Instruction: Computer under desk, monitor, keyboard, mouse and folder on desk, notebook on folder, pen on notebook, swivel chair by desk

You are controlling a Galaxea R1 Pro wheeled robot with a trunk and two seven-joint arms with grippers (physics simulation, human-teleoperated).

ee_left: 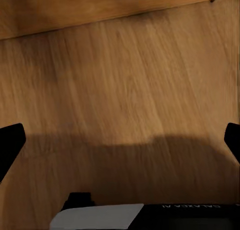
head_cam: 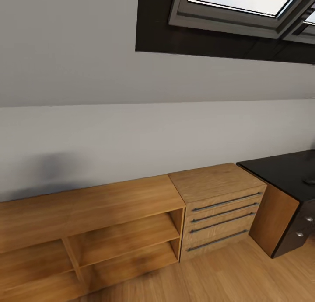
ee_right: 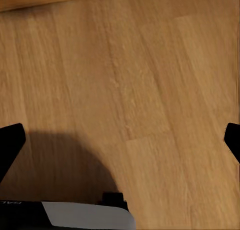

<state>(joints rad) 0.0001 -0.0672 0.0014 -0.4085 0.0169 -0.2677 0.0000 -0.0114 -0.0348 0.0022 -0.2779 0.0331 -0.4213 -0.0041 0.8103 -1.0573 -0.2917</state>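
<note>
Head view: from left to right there is a low oak shelf unit (head_cam: pixel 87 232), then an oak drawer chest (head_cam: pixel 218 206) with 4 long handles, then 1 end of the black desk (head_cam: pixel 284 175) at the far right edge.
Desk: 2 silver knobs (head_cam: pixel 304 227) show on its dark drawers, and a tiny dark thing (head_cam: pixel 309 179) sits on top at the edge. It is too cut off to name.
Task things: I can see just a corner of the desk. It stands just beside the oak chest.
Left gripper (ee_left: pixel 120 140): its 2 black fingertips sit at the far sides of the left wrist view, wide apart, with nothing between them. It hangs over bare wood floor (ee_left: pixel 125 80).
Right gripper (ee_right: pixel 120 140): the same. Its fingertips are spread wide, holding nothing, over the wood floor.
What could go wrong: the robot may roll or turn too close and bump the oak chest or the desk corner, because they stand near its path.
Another risk: it could mistake the oak furniture for the desk, since both have drawers.
Hard to see: most of the desk is cut off, and the window (head_cam: pixel 245 9) at the top is cut off too.
</note>
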